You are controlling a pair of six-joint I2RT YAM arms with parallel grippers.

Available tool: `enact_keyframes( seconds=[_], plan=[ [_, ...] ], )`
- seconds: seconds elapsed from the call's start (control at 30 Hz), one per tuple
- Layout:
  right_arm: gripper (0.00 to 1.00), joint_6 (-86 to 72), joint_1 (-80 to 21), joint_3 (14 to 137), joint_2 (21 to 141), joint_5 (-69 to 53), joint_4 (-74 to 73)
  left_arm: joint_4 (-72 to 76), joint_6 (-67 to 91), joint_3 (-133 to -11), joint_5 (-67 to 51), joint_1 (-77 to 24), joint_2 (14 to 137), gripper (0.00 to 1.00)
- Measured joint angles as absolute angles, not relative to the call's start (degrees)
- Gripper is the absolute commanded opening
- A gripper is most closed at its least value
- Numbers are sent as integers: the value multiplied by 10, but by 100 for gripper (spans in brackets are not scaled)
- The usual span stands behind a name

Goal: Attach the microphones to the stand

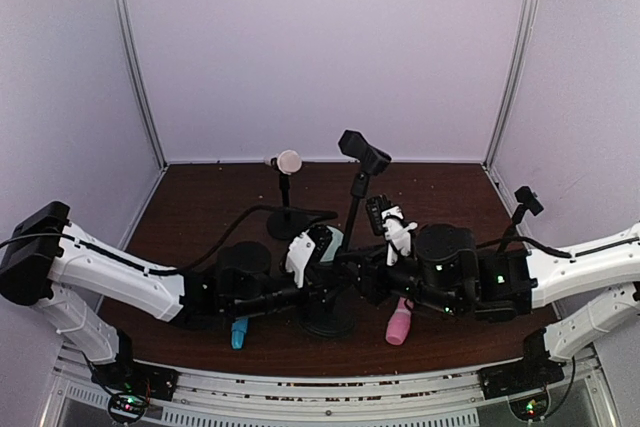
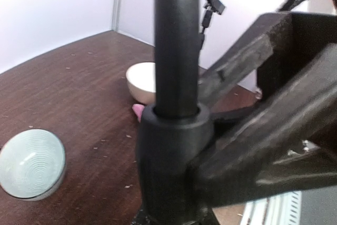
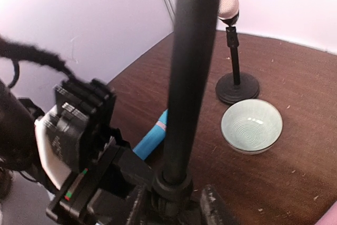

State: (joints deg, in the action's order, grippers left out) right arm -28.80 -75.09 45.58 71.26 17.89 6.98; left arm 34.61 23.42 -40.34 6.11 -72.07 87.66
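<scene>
Nearest the arm bases, the sky-blue microphone (image 1: 239,332) and the pink microphone (image 1: 399,323) lie flat on the table (image 1: 200,209), one on either side of the tall stand (image 1: 352,209). The left gripper (image 2: 202,130) is clamped on that stand's lower collar. The right gripper (image 3: 174,206) seems pinched around the same pole low down, though contact is blurred. The cream microphone (image 1: 288,161) sits atop a short stand (image 1: 286,212) at the back.

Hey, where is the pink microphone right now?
In the top view the pink microphone lies on the table near the front edge, right of the centre stand's base, partly under the right arm.
</scene>
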Motion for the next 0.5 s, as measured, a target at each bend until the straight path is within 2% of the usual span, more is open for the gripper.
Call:
enact_keyframes(
  seconds=[0.1,0.2,0.33,0.5],
  plan=[
    [52,-282,-744,449,689,182,64,336,232,-405,94,-717,877,0],
    [53,-255,-716,412,630,134,87,328,220,-402,77,-706,876,0],
    [52,-213,-668,348,569,5,142,343,198,-387,-18,-702,863,0],
    [50,-177,-643,298,571,-131,186,391,196,-382,-140,-700,861,0]
  ],
)
